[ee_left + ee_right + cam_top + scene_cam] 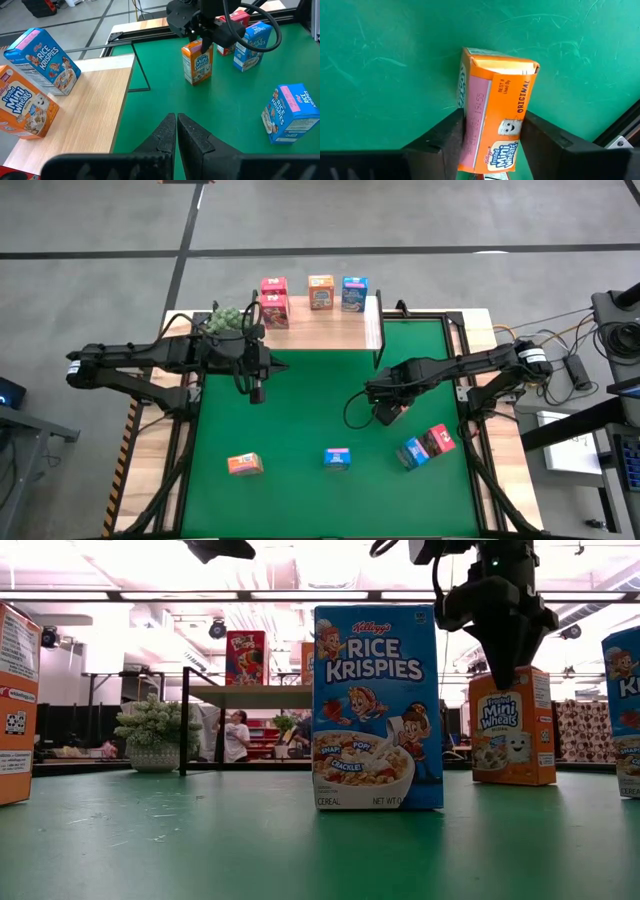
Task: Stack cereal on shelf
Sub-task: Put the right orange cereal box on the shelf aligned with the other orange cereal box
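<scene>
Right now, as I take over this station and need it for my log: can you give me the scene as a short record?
shelved boxes: four on the shelf; two pink-red, one orange, one blue
loose boxes: four on the green mat; one orange, two blue, one pink-red
right end effector: closing on the Mini-Wheats box, which stands upright on the mat
left end effector: shut, empty, over the mat near the shelf

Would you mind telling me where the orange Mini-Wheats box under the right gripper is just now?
The orange Mini-Wheats box stands upright on the green mat, right of centre in the high view, between the right gripper fingers, near the blue and red boxes.
</scene>
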Available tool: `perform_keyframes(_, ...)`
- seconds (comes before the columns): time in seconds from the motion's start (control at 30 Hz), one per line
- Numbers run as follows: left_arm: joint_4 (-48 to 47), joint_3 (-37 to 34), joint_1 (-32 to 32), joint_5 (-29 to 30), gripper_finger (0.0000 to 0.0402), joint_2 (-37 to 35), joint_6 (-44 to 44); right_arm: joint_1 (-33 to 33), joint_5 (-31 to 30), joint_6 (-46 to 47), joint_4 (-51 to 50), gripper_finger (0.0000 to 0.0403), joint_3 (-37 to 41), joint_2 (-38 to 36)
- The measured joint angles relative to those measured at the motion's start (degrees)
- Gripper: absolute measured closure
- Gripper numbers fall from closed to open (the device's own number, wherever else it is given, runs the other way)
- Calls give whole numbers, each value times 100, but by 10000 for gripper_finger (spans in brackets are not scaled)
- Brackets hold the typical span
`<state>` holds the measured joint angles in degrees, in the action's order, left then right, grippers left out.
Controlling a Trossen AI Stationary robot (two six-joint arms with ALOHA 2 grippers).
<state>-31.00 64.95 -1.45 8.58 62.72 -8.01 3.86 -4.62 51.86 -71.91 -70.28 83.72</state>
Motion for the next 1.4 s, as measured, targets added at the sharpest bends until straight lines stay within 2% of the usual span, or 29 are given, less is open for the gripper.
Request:
perform_keyframes(0.4, -4, 0, -4, -2, 402, -2, 0, 0, 4, -261, 8, 252, -169, -126)
perform_keyframes(0.63, -11, 0, -2, -2, 402, -2, 0, 0, -6, -761, 25, 252, -817, -254)
perform_keyframes(0.73, -11, 0, -2, -2, 402, -2, 0, -2, -211, -972, 37, 252, -1197, -262)
perform_keyframes(0.93, -11, 0, -2, -2, 402, -2, 0, -77, -609, -1589, 200, 252, -1932, -262)
perform_keyframes(1.4, -8, 0, 2, -2, 402, -2, 15, -881, -597, -3369, 1391, 252, -2764, -258)
